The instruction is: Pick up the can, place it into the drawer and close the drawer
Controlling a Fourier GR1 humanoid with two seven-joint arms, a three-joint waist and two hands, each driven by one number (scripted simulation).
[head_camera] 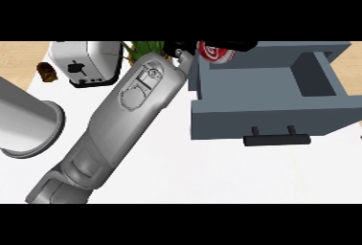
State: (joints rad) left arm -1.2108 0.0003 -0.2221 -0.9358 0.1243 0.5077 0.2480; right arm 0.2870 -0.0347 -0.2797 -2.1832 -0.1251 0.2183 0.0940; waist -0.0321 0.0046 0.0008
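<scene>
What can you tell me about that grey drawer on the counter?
The drawer is a blue-grey box, matte like painted wood or plastic, pulled open so its hollow inside shows. A dark bar handle on two short posts sticks out of its front. It sits at the right of the white counter, its right side cut by the view's edge. Nothing lies inside yet. A red can, held by the robot hand, hovers over its back left corner.

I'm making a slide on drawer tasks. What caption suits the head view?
Left hand holds the red can over the open grey drawer's back edge, beside a toaster.
</scene>
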